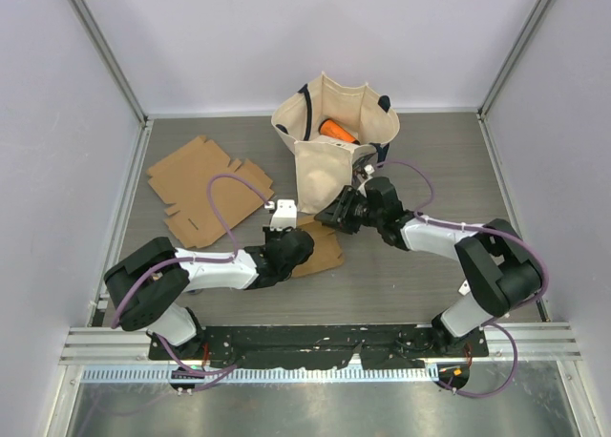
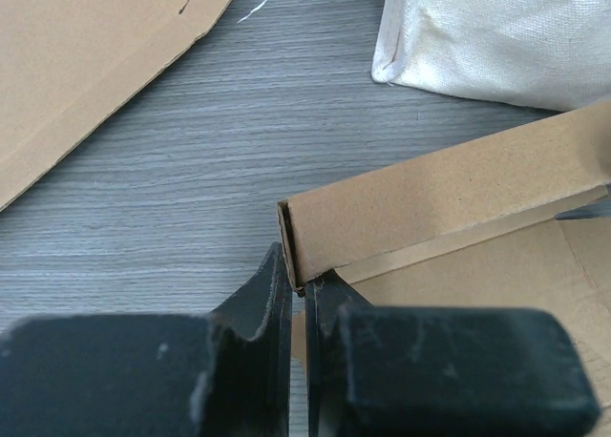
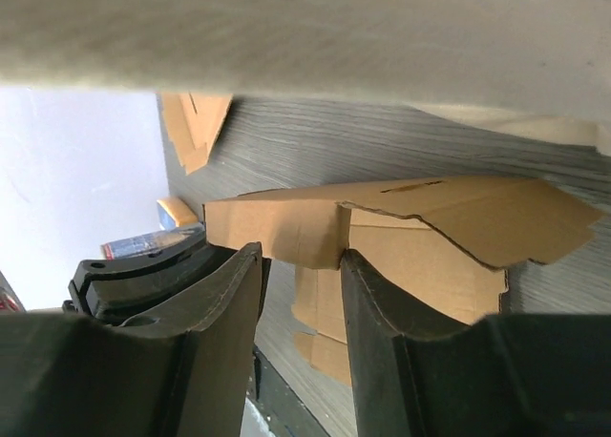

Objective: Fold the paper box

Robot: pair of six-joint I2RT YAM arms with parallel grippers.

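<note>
Cardboard box [image 1: 326,254], half folded, is set on the bench [image 1: 410,284] before the tote bag [image 1: 329,165]. One wall is pinched by the closed left hand [image 2: 298,280]; another is straddled by the half-open right hand [image 3: 301,260]. Creases should be pressed square.

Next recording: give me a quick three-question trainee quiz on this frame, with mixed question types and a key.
1. True or false: the left hand is shut on a raised wall of the paper box.
2. Multiple choice: what shows inside the tote bag? A) an orange object; B) a pair of scissors; C) a blue cup.
3. Short answer: in the top view, on which arm's side of the box does the flat cardboard blank lie, and does it touch the box?

Key
1. True: its fingers pinch the wall's end.
2. A.
3. The left arm's side, farther back, and apart from the box.
</note>
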